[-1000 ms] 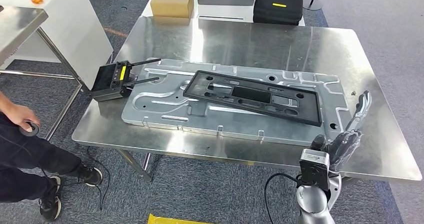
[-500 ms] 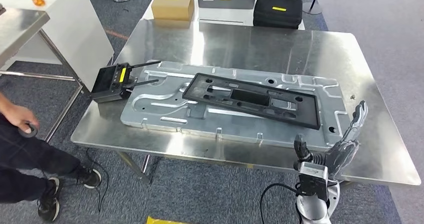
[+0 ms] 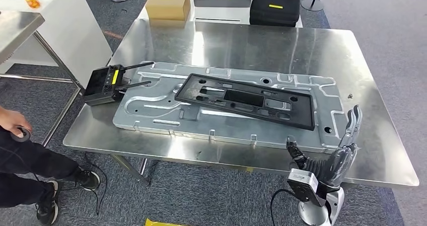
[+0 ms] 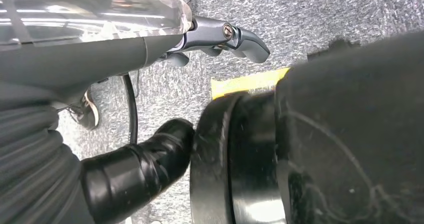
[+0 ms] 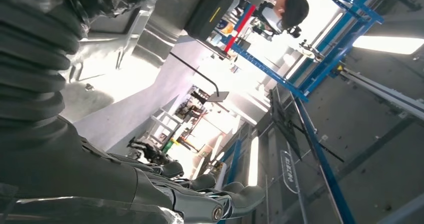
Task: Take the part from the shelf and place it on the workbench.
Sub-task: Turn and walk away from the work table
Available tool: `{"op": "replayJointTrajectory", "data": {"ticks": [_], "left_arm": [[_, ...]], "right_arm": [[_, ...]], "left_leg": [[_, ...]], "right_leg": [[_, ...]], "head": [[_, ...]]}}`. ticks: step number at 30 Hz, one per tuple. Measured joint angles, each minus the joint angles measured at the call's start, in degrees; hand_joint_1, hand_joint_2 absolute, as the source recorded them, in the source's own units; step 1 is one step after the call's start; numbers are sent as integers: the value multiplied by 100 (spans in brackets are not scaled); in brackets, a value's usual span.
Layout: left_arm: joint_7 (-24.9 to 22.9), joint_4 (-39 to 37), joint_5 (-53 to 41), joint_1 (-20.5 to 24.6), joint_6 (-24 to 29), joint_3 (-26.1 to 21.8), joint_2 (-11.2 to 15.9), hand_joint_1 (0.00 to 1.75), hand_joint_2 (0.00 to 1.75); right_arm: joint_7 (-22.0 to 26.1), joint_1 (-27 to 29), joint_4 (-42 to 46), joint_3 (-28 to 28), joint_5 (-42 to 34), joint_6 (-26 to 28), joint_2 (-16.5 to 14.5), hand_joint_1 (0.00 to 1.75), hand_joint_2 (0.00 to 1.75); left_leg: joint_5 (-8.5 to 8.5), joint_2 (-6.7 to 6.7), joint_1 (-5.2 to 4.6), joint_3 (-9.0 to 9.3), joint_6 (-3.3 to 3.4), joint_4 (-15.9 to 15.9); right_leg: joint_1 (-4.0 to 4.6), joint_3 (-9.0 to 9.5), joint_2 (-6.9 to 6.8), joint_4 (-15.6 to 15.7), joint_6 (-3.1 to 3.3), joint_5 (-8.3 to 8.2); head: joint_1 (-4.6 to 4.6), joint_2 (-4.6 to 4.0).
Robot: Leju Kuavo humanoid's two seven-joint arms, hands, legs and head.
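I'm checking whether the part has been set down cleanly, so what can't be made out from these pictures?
- Whether the black part lies flat on the silver panel: the head view is too steep to show any gap.
- Right hand: its palm faces away in the head view, so the palm itself is hidden there.
- Left hand: the robot's own dark body hides much of the left wrist view.
- The controller screen is too small to read.

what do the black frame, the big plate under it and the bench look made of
Black frame: probably moulded plastic, matte, no glare. Plate: likely stamped sheet metal, dull silver with pressed ribs and holes. Bench: looks like stainless steel, brushed and shiny, mirroring the lights.
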State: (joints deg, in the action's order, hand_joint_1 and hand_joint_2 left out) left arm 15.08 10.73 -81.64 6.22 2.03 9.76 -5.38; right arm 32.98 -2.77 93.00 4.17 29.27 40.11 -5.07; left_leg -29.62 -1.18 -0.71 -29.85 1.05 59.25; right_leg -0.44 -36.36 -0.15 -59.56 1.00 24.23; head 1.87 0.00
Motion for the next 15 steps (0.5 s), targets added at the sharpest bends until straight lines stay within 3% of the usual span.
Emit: {"op": "replayJointTrajectory", "data": {"ticks": [4,6,8,10,11,12,13,15], "left_arm": [[2,0,0,2,-1,2,-15,0,0],[3,0,0,3,-2,3,-23,0,0],[5,0,0,2,-2,3,-23,0,0],[6,0,0,1,-2,3,-23,0,0],[7,0,0,1,-3,3,-23,0,0],[7,0,0,1,-3,4,-23,0,0],[7,0,0,1,-4,4,-23,0,0],[9,0,0,2,-6,7,-24,0,0]], "right_arm": [[-9,18,-1,-1,-89,0,0,0,175],[-9,26,-1,-2,-104,0,0,0,175],[-10,43,-4,-2,-109,0,0,0,175],[-11,70,-14,-3,-113,0,1,0,175],[-14,79,-19,-4,-117,0,1,0,175],[-20,83,-22,-4,-129,0,2,0,175],[-27,82,-23,-4,-146,0,2,0,175],[-44,75,-21,-4,-191,0,2,0,175]], "left_leg": [[104,-7,-4,-5,117,-155],[170,12,20,-9,194,-188],[201,25,19,-43,234,-182],[212,28,14,-78,243,-162],[213,25,14,-87,243,-150],[211,22,14,-90,240,-137],[207,18,13,-90,233,-125],[200,12,-5,-107,199,-106]], "right_leg": [[10,-52,14,-22,-123,-30],[4,-172,16,-324,-180,206],[-18,-447,14,-1024,-228,615],[-30,-636,13,-1565,-249,811],[-31,-586,13,-1539,-246,752],[-30,-428,13,-1287,-232,602],[-25,-201,12,-875,-208,424],[10,157,9,-194,-149,225]], "head": [[4,0],[5,0],[5,0],[5,0],[5,0],[5,0],[5,0],[4,0]]}}
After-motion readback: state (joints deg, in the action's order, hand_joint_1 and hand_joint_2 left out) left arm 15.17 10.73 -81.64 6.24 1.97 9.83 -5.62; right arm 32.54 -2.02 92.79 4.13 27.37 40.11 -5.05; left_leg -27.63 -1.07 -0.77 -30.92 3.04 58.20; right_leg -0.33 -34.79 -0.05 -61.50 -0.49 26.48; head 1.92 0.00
